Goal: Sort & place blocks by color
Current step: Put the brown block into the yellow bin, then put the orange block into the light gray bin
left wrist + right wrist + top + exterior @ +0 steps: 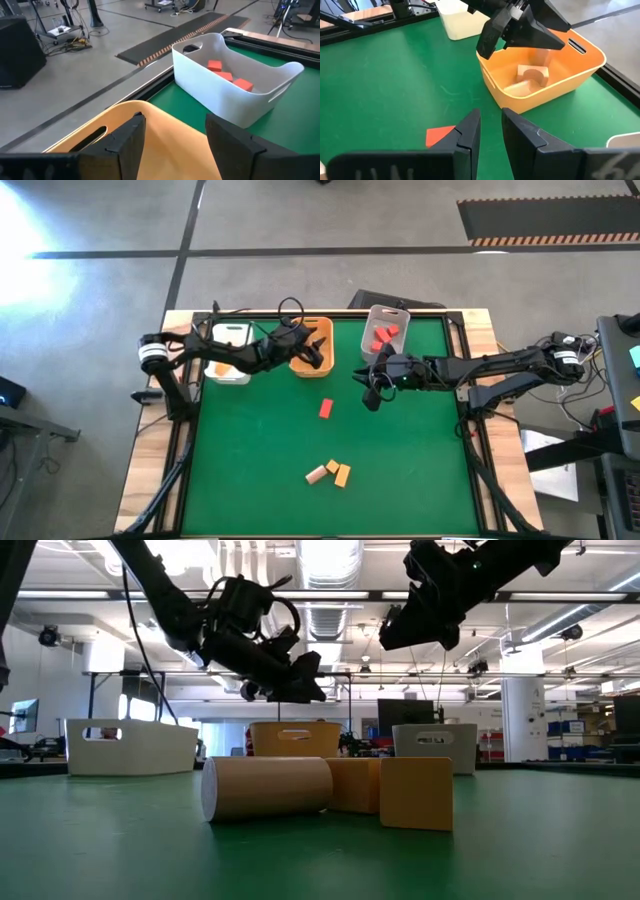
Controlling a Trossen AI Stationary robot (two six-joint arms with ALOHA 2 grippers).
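My left gripper (316, 352) hangs open over the orange bin (300, 363), nothing between its fingers (172, 142). Pale tan blocks (527, 80) lie inside that bin. My right gripper (374, 383) hovers above the table near the grey bin (372, 315), which holds red blocks (227, 76). Its fingers (491, 127) stand a narrow gap apart and hold nothing. One red block (326, 408) lies flat on the green mat, close below and beside the right gripper (440, 135). Near the table's near edge a tan cylinder (265, 788) and two yellow-orange blocks (415, 792) rest together on the mat.
A white bin (228, 352) stands left of the orange one at the table's far edge, under the left arm. The three bins sit in a row along the far side. Green mat (250, 450), bare but for the one red block, lies between the bins and the near blocks.
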